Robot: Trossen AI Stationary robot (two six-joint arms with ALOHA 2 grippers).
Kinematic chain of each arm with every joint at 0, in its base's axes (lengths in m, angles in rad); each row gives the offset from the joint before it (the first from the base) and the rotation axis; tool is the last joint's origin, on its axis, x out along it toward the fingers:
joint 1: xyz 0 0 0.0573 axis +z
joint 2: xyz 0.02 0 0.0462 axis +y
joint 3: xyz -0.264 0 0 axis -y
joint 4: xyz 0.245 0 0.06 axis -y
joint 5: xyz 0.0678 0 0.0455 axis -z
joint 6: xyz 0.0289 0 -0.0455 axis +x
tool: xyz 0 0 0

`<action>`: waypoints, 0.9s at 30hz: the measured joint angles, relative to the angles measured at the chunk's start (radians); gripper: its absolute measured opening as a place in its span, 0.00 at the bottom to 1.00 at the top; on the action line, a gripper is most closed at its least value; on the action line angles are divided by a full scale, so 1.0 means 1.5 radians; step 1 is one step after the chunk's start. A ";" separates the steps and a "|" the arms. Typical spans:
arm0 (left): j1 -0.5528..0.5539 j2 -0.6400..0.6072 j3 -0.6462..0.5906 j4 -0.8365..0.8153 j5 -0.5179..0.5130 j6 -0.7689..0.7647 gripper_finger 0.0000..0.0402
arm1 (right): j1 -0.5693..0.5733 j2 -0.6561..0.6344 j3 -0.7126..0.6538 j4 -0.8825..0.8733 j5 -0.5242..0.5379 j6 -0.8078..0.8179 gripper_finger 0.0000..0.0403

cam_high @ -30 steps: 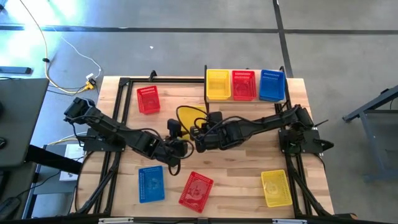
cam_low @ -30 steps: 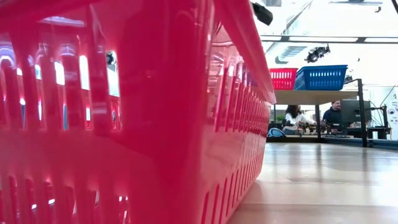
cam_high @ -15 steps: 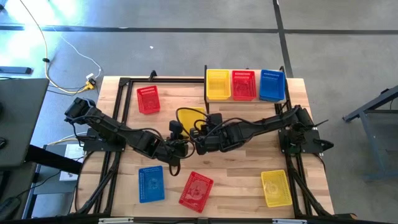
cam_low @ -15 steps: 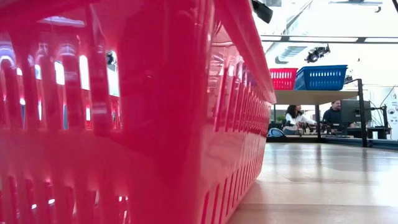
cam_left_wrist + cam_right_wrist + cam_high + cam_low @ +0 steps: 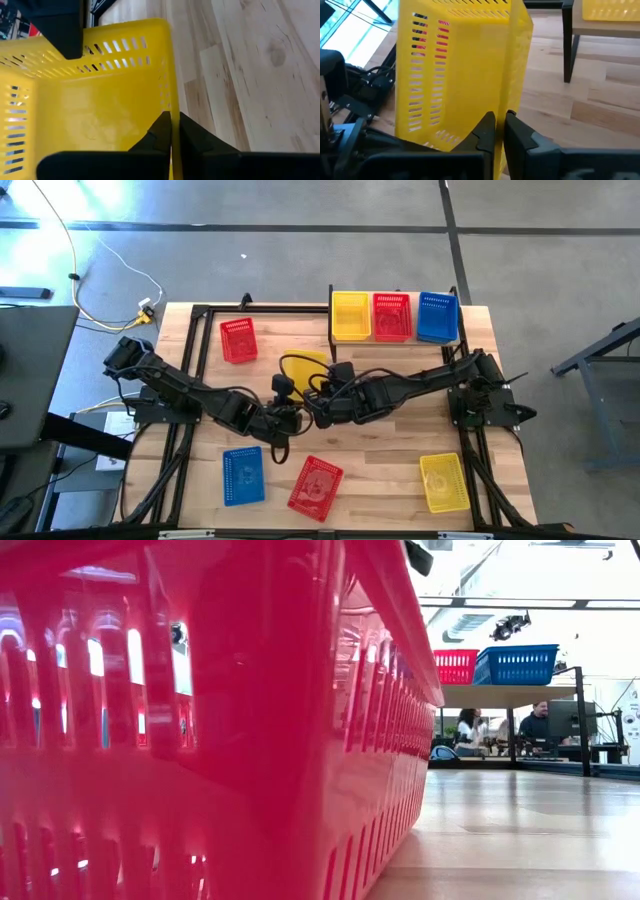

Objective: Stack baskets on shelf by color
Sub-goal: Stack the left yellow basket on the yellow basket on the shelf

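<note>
Near edge of the table (image 5: 380,470), left to right: a blue basket (image 5: 243,476), a red basket (image 5: 316,485) lying askew, and a yellow basket (image 5: 444,482). All have slotted, mesh-like walls.

Mid-table: both arms meet on one more yellow basket, the held basket (image 5: 303,366), mostly hidden under them from above. The left gripper (image 5: 172,132) is clamped shut on one thin wall of it. The right gripper (image 5: 498,131) pinches another wall at a corner, its fingers (image 5: 485,132) tight against the plastic. In the right wrist view the held basket stands tipped on edge, its floor facing the camera.

Far left: a lone red basket, the far red basket (image 5: 238,340), flat on the wood, well apart from the rest.

Far edge: the shelf (image 5: 395,340), holding one yellow (image 5: 350,315), one red (image 5: 392,316) and one blue (image 5: 437,317) basket in a row, side by side with small gaps between them.

The low view is about two thirds blocked by the near red basket's wall; past it only the red and blue baskets on the shelf show, with two seated people (image 5: 505,727) in the room behind.
</note>
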 joint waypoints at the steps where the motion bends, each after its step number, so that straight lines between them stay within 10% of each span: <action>1: 0.000 0.000 0.000 0.000 -0.001 0.006 0.01 | -0.001 0.000 0.000 0.001 0.003 0.001 0.05; 12: 0.000 -0.010 -0.001 -0.003 0.030 0.009 0.00 | -0.007 -0.027 0.000 -0.052 0.012 -0.005 0.27; 27: 0.042 -0.039 0.008 0.007 0.081 0.004 0.00 | -0.007 -0.124 0.000 -0.066 0.024 -0.129 0.29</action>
